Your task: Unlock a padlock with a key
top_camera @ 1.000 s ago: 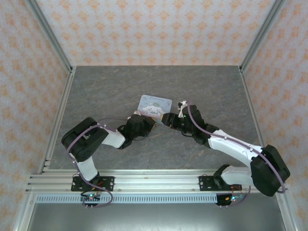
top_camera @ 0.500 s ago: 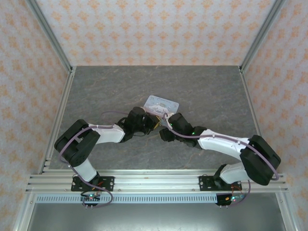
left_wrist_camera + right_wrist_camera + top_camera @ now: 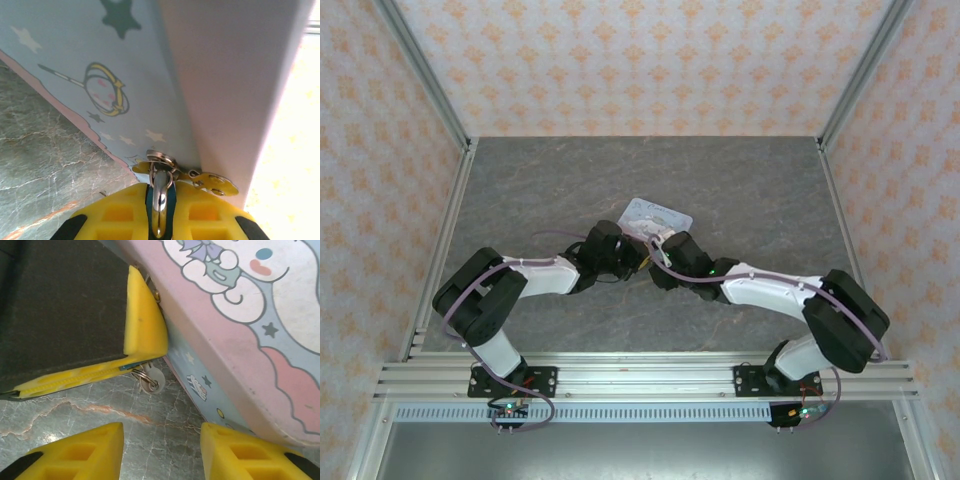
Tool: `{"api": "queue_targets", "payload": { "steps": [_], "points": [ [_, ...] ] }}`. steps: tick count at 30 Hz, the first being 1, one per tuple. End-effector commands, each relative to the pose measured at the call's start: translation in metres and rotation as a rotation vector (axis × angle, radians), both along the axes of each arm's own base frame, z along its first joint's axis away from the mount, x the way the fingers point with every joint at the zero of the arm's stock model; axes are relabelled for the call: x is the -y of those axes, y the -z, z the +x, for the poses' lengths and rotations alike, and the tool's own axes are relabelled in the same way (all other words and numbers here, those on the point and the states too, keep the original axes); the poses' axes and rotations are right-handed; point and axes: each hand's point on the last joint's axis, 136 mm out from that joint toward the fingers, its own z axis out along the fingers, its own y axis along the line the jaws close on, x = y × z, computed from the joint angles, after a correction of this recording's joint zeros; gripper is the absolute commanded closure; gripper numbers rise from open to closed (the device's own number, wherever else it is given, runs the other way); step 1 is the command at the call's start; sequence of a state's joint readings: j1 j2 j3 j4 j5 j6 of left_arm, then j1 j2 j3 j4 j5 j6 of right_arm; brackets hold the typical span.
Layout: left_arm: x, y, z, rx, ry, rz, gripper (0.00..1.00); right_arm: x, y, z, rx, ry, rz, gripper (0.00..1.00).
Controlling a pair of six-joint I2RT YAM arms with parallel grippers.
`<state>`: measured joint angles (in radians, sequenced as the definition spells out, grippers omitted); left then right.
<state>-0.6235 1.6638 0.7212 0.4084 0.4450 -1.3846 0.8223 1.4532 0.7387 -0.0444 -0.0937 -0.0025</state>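
The padlock (image 3: pixel 172 204) is a small dark teal body with a silver shackle, pinched between the yellow fingers of my left gripper (image 3: pixel 160 189), which is shut on it. A key ring (image 3: pixel 160 159) with a key (image 3: pixel 215 182) hangs off the shackle, right against the pastel tin (image 3: pixel 125 65). In the right wrist view the ring and a pale key (image 3: pixel 152 380) dangle below the left gripper's finger (image 3: pixel 142 325). My right gripper (image 3: pixel 162 440) is open just short of them, with bare table between its fingers. From above, both grippers meet (image 3: pixel 647 256) at the tin's near edge.
The pale blue-and-pink cartoon tin (image 3: pixel 660 213) lies on the grey marbled table (image 3: pixel 760 190) just beyond both grippers. Metal frame posts (image 3: pixel 430 90) and patterned walls enclose the table. Open floor lies to the left, right and far side.
My right arm has lowered its gripper beside the left gripper. The tin has shifted slightly right and turned. The left gripper has stayed shut on the padlock.
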Motion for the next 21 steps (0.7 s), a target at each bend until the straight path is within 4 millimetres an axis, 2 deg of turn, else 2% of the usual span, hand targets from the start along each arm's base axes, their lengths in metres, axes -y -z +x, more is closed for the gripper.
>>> {"api": "queue_targets", "payload": {
  "steps": [1,13,18,21],
  "points": [
    [0.010,-0.024,0.003,0.056,0.041,-0.041,1.00,-0.014,-0.011,0.010,0.046,-0.021,0.024,0.56],
    [0.011,-0.025,0.001,0.054,0.048,-0.054,1.00,-0.026,-0.014,0.028,0.091,-0.026,0.007,0.59],
    [0.010,-0.022,-0.001,0.047,0.048,-0.052,1.00,-0.029,-0.018,0.034,0.115,-0.011,0.026,0.68],
    [0.009,-0.019,-0.002,0.039,0.042,-0.051,1.00,-0.031,-0.025,0.033,0.121,-0.006,0.062,0.69]
  ]
}}
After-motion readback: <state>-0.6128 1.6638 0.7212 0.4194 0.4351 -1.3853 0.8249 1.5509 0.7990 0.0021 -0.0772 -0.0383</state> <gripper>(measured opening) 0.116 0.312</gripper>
